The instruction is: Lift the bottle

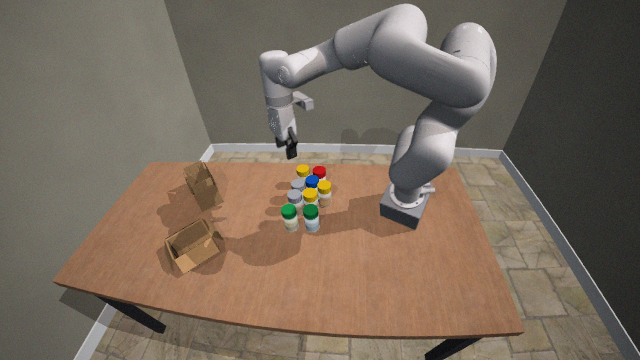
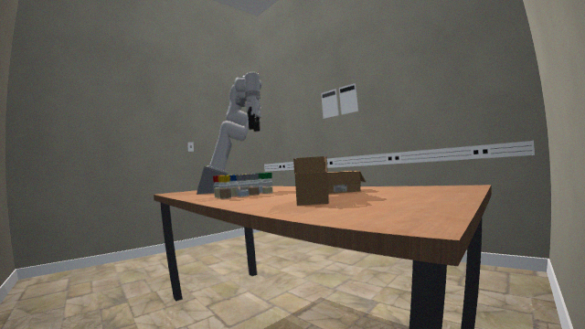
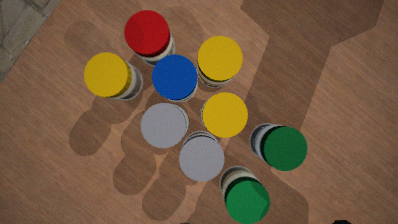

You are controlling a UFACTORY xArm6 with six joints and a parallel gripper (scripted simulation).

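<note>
The blue-capped bottle (image 1: 312, 182) stands upright in the middle of a tight cluster of bottles on the wooden table. In the wrist view its blue cap (image 3: 174, 77) lies between a red cap (image 3: 147, 32), two yellow caps (image 3: 220, 57) (image 3: 106, 74), a grey cap (image 3: 163, 125) and a third yellow cap (image 3: 225, 114). My gripper (image 1: 289, 145) hangs open and empty high above the far left side of the cluster. It also shows in the exterior view (image 2: 253, 122), well above the bottles (image 2: 242, 184).
Two green-capped bottles (image 1: 289, 217) (image 1: 311, 218) stand at the near end of the cluster, with a second grey-capped one (image 3: 201, 158) beside them. Two open cardboard boxes (image 1: 202, 184) (image 1: 192, 245) sit to the left. The arm's base (image 1: 405, 207) stands to the right.
</note>
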